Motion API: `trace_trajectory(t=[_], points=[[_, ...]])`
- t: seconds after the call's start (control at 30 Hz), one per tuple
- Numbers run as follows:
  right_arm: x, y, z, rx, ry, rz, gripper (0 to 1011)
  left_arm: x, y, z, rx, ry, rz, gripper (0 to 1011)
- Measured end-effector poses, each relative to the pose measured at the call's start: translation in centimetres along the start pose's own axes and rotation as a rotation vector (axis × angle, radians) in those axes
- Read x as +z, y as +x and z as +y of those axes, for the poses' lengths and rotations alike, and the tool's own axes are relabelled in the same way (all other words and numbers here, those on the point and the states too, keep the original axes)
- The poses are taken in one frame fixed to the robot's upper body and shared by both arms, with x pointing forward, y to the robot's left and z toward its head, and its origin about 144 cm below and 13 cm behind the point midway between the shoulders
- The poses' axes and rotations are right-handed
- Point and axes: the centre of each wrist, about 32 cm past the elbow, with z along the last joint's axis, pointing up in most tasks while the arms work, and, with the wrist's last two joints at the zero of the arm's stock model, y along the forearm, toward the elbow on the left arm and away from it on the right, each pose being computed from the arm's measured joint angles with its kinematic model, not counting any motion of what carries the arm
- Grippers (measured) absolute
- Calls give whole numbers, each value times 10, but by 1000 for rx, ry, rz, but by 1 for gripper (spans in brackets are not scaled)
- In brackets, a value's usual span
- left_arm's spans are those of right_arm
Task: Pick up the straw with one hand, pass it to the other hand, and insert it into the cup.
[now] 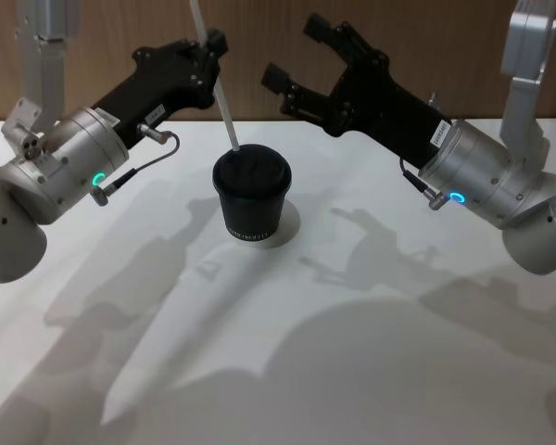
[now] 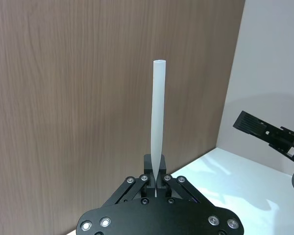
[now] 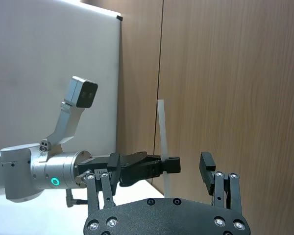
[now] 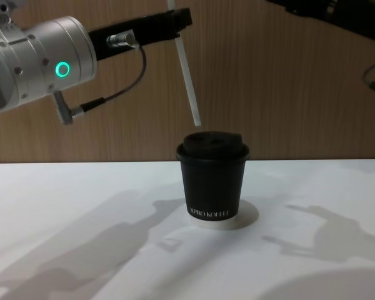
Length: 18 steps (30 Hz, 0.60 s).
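On the left, the left pincer reaches in from a silver-grey arm with a glowing ring, raised above the white desk and in front of the wood-panelled wall. It is clenched on the straw, gripping it between its fingertips. In the left wrist view the white straw rises straight out of the closed tips, narrowing where they pinch it. In the chest view the straw hangs tilted below the pincer, its lower end in the air just above the lid of the cup, apart from it. From the head view the same lower end lies over the back edge of the lid, near the sip opening.

In the middle, the cup stands upright on the desk, black with a black lid, a white base and white lettering on its side.

On the right, the right pincer is held up at about the same height, well apart from the straw and the cup. It is released, its two black fingers spread wide with nothing between them. The right wrist view looks past these fingers to the left pincer holding the straw upright before the wall.
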Motion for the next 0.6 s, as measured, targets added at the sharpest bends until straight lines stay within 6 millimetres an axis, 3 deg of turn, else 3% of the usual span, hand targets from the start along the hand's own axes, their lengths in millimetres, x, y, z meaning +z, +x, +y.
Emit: trace_trajectory(t=[0.6], points=[[0,0,0,0,0,0,1001,-6,1,-6,-10,20,-11,14]])
